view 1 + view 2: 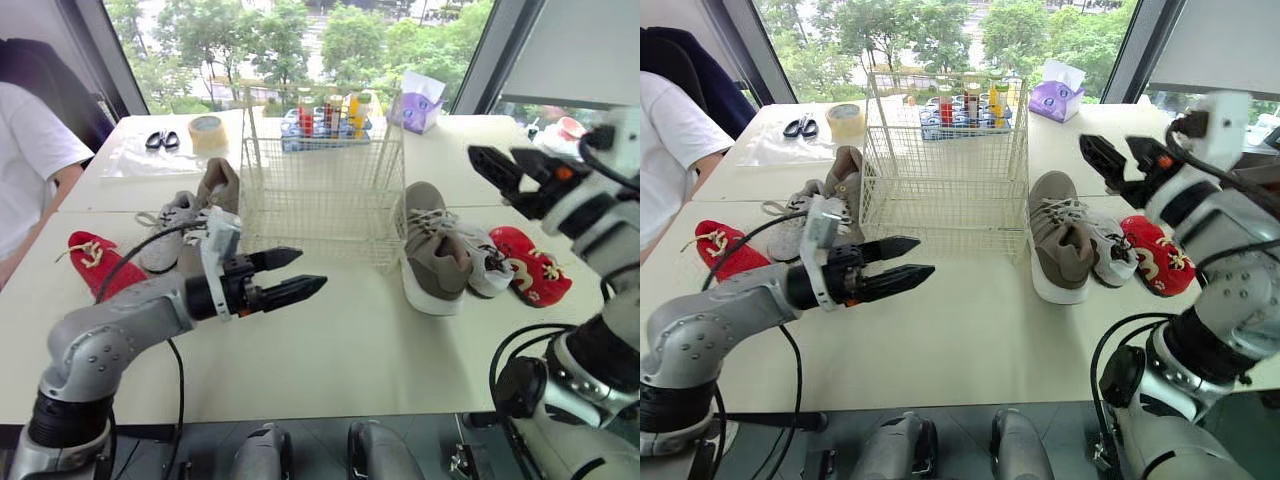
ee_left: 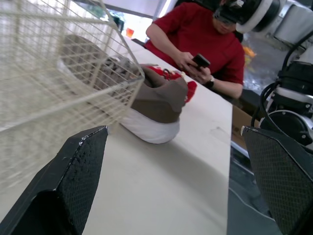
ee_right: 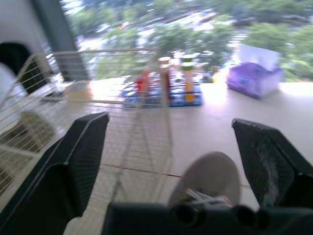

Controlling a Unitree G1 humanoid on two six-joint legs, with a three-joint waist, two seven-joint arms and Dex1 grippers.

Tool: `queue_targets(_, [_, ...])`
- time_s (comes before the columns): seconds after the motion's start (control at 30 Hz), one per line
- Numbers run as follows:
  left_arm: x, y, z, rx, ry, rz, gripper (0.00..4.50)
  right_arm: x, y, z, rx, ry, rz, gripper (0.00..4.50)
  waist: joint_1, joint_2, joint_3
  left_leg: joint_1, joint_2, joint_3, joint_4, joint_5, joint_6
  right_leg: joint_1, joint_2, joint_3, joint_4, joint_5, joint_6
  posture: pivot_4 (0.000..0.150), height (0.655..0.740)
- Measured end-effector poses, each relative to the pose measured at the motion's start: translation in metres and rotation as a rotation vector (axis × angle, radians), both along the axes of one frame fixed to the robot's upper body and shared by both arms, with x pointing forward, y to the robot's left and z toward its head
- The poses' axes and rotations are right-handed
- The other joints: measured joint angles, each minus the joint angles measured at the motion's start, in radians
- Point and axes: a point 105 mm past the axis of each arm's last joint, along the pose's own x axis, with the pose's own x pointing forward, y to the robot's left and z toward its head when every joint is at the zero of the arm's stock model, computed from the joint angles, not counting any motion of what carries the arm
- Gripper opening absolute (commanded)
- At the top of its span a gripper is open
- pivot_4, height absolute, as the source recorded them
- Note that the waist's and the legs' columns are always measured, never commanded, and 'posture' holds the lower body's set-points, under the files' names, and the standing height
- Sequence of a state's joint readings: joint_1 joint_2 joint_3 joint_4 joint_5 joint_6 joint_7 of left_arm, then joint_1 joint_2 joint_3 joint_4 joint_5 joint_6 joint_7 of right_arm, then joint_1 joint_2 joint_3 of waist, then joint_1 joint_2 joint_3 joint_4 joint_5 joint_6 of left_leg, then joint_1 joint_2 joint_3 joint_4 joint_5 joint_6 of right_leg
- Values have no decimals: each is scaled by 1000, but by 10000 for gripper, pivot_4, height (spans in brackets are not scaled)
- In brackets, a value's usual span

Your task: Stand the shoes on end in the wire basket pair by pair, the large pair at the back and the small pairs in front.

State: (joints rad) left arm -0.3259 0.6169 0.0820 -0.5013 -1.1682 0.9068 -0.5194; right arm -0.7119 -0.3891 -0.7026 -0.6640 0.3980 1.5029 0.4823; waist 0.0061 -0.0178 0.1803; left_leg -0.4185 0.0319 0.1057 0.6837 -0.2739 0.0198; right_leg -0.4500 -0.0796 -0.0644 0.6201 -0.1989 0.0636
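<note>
1. Shoes: six lie on the table and none is in the wire basket (image 1: 320,170). The basket is empty and sits just ahead of the left gripper's (image 1: 312,269) fingers and to the inner side of the right gripper's (image 1: 493,153).
2. Large pair: one brown shoe (image 1: 432,250) lies below and just ahead of the right fingers, beside the basket wall. Its mate (image 1: 218,185) lies past the left fingers on their outer side, against the opposite wall.
3. Small pairs, right: a grey shoe (image 1: 485,262) touches the brown one, and a red shoe (image 1: 535,265) lies outermost, under the right arm.
4. Small pairs, left: a grey shoe (image 1: 170,228) and a red shoe (image 1: 95,262) lie outward of the left fingers, near the wrist.
5. Left fingers: moderately apart, empty, touching nothing, held above bare table.
6. Right fingers: wide apart, empty, raised well clear of the shoes.
7. Step in hand, as judged: the first pick, a large shoe for the back of the basket.
8. Handling advice:
   - Lower the right fingers straight onto the brown shoe's heel collar and close firmly.
   - Lift clear of the grey neighbour's laces.
   - Tip the shoe on end above the rim.
   - Set it against the wall farthest from both grippers, leaving room for its mate.
</note>
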Motion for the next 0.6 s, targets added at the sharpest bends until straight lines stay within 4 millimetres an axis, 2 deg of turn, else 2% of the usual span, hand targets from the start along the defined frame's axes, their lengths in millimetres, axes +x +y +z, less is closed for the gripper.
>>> queue_targets(0.07, [-3, -3, -2, 3, 4, -20, 45000, -9, -3, -21, -119, 51, -63, 44574, 0, 0, 0, 1, 0, -1, -1, 0, 0, 1, 1, 0, 0, 0, 0, 1500, 7400])
queue_targets(0.1, [-5, -5, -4, 7, 8, -32, 45000, -15, -6, -41, -216, 112, -102, 44574, 4, 0, 0, 2, 0, -1, -2, 0, 0, 1, 1, -1, 0, -2, -2, 1500, 7400])
queue_targets(0.17, [-7, -2, -12, 30, 26, -33, 45000, -28, -2, -78, -305, 223, -96, 44574, 4, 0, 0, 4, 0, -1, -2, 0, 0, 3, 0, 0, -1, -3, -3, 1500, 7400])
queue_targets(0.2, [-7, -2, -15, 38, 30, -37, 45000, -32, 3, -89, -323, 246, -76, 44574, 0, 1, 0, 4, 0, 0, -1, 0, 0, 3, 0, 1, -1, -3, -3, 1500, 7400])
queue_targets(0.33, [-13, -2, -25, 94, 28, -52, 45000, -33, 16, -90, -231, 154, -106, 44574, -17, 1, -1, 11, 2, -1, -1, 0, 0, 10, 1, 1, -3, -3, -4, 1500, 7400])
queue_targets(0.43, [-15, 0, -34, 111, 48, -38, 45000, -30, 17, -107, -129, 164, -134, 44574, -16, 2, -1, 9, 1, -1, -2, -1, 0, 8, 0, 1, -4, -3, -4, 1500, 7400])
queue_targets(0.6, [-13, 2, -34, 118, 37, -24, 45000, -18, 28, -115, -109, 144, -103, 44574, -19, 2, -1, 9, 1, 0, -2, -1, 1, 8, 0, 2, -5, -3, -4, 1500, 7400])
